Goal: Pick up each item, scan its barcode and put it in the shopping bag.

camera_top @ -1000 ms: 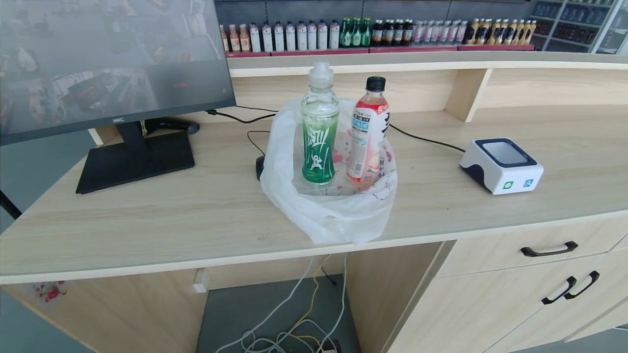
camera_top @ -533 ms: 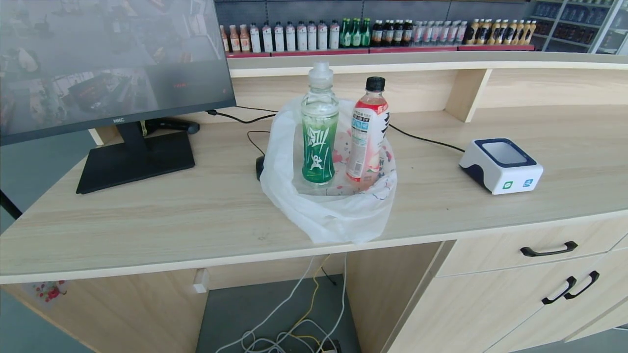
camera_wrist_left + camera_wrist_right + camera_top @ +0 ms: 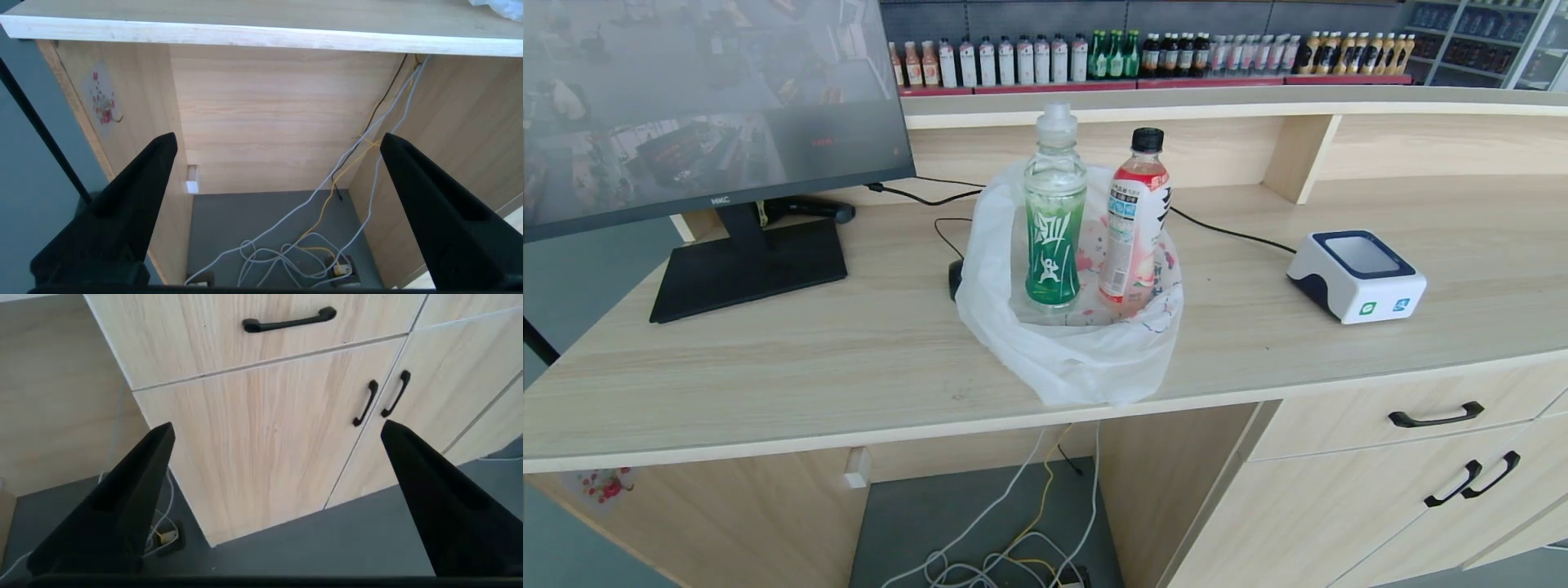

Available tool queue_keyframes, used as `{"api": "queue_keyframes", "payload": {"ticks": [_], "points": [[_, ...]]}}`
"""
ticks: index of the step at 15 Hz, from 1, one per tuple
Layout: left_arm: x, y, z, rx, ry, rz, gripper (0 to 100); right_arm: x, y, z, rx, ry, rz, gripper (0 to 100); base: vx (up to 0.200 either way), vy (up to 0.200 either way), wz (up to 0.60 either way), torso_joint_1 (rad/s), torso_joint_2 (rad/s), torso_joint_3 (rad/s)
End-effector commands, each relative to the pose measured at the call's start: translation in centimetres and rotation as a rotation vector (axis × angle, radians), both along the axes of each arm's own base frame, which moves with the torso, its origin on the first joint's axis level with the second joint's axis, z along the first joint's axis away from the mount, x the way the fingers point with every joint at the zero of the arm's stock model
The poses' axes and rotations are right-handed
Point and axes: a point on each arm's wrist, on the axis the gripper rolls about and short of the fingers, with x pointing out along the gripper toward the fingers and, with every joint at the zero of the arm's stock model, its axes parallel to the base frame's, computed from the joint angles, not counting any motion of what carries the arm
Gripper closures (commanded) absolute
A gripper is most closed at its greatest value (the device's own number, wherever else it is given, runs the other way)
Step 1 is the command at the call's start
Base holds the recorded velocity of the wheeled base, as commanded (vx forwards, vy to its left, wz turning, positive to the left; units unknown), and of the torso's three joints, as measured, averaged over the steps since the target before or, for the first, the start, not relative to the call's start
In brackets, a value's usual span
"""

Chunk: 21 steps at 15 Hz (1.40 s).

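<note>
Left gripper (image 3: 278,140), right gripper (image 3: 278,429): both spread wide, empty, held higher than the counter top. Green bottle (image 3: 1055,237) & pink bottle (image 3: 1134,233) upright inside shopping bag (image 3: 1086,363) — close to counter (image 3: 768,359) edge. Risk — tipping from an arm's nudge, bottles tall, bag slack.

A pale wooden table (image 3: 768,367) ran across the head view, with a raised ledge (image 3: 1421,102) along its 12 o'clock side. A dark monitor (image 3: 686,106) stood at 10 o'clock. At 4 o'clock, under the top, were a drawer (image 3: 1339,425) and cupboard doors (image 3: 1339,523) with black handles. Cables (image 3: 1005,563) lay on the grey floor (image 3: 907,506) at 6 o'clock. Shelves of bottles (image 3: 1143,55) lined the far wall.
</note>
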Motion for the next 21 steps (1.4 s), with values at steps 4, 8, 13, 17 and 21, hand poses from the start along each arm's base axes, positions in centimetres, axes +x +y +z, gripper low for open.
{"api": "queue_keyframes", "payload": {"ticks": [4, 8, 13, 17, 21], "points": [[0.00, 0.00, 0.00, -0.004, 0.000, 0.002, 0, 0.03, -0.01, -0.10, 0.006, -0.001, 0.073, 0, -0.150, 0.000, 0.00, 0.004, 0.00, 0.001], [0.00, 0.00, 0.00, 0.002, 0.000, 0.000, 0, -0.01, -0.25, -0.13, 0.006, -0.005, 0.231, 0, 0.000, 0.000, 0.00, 0.000, 0.00, 0.000], [0.00, 0.00, 0.00, 0.002, 0.000, 0.000, 0, -0.49, -0.18, -0.24, 0.001, -0.066, 0.187, 0, 0.000, -0.040, 0.00, 0.001, 0.00, 0.000], [0.00, 0.00, 0.00, -0.004, 0.000, 0.002, 0, -0.67, -0.17, -0.30, -0.008, -0.090, 0.179, 0, 0.000, -0.200, 0.00, 0.005, 0.01, 0.004], [0.00, 0.00, 0.00, -0.009, 0.000, 0.002, 0, -0.67, -0.17, -0.30, -0.009, -0.090, 0.179, 0, 0.000, -0.200, 0.00, 0.004, 0.00, 0.000]]}}
